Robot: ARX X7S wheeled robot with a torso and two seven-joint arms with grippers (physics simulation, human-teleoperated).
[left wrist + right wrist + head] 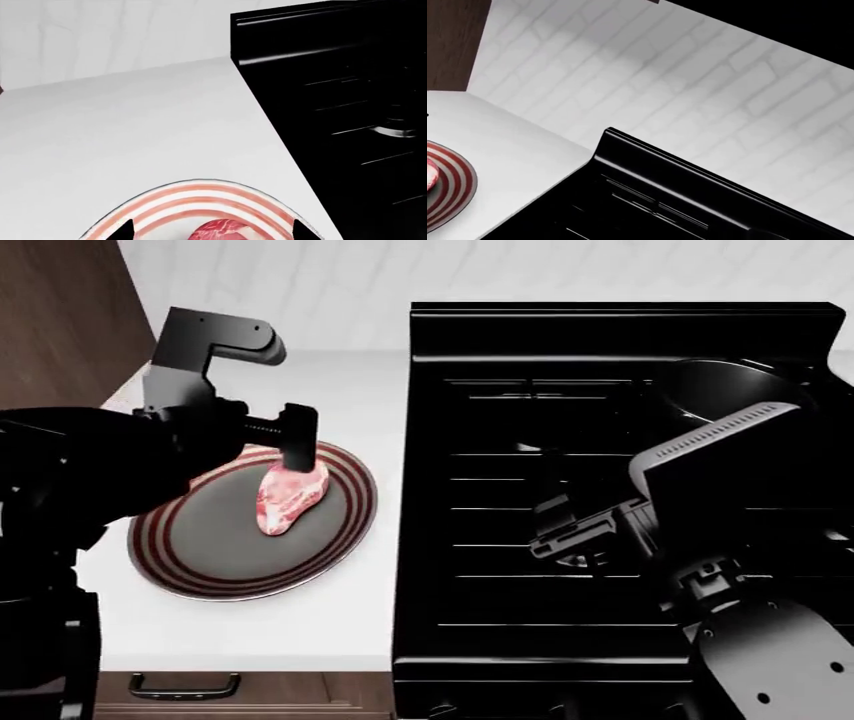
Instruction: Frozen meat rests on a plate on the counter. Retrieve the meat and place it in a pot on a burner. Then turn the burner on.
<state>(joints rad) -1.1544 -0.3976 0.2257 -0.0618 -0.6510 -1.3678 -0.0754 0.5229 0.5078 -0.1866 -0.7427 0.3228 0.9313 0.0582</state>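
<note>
My left gripper (pixel 296 450), jaws spread, hangs above the meat (pixel 288 497) right of centre on the plate (pixel 174 560); its long axis slants toward lower left. Right gripper's jaws: cannot tell; it's farther off.

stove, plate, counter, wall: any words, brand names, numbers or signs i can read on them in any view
None: no view shows readable text.
The stove is plain black, with no brand or dial markings in view.
The plate carries only red and pale rings around the meat.
The counter, the tiled wall and the wooden cabinet are unmarked.
The left tool and the robot's arms bear no labels.
</note>
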